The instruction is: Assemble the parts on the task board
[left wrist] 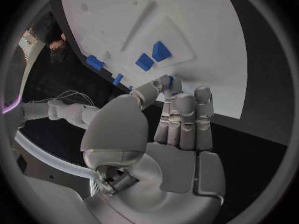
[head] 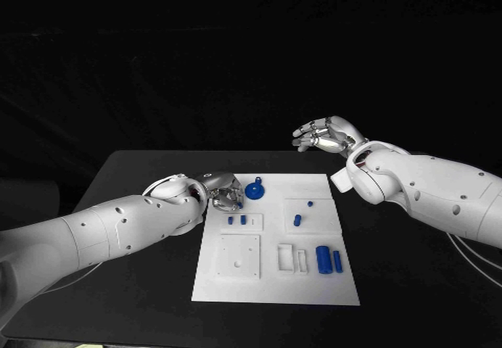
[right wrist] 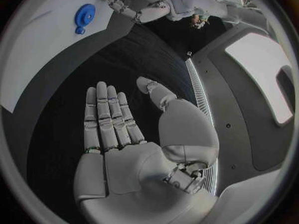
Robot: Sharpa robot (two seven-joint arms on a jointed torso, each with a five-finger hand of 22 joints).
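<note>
We see our left hand [head: 217, 190] at the left edge of the white task board [head: 276, 290], its fingers pinching a small blue part [left wrist: 170, 80]. Our right hand [head: 327, 135] is up past the far right corner of the board, with its fingers loosely curled and nothing in it. More blue parts [head: 328, 259] and a round blue gear [head: 254, 191] lie on the board on the black tabletop [head: 418, 290].

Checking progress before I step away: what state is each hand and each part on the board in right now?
left hand: at the board's far left corner, pinching a small blue piece.
right hand: raised beyond the board, partly open, holding nothing.
blue gear: lying on the task board, untouched.
two blue cylinders: lying side by side on the board.
</note>
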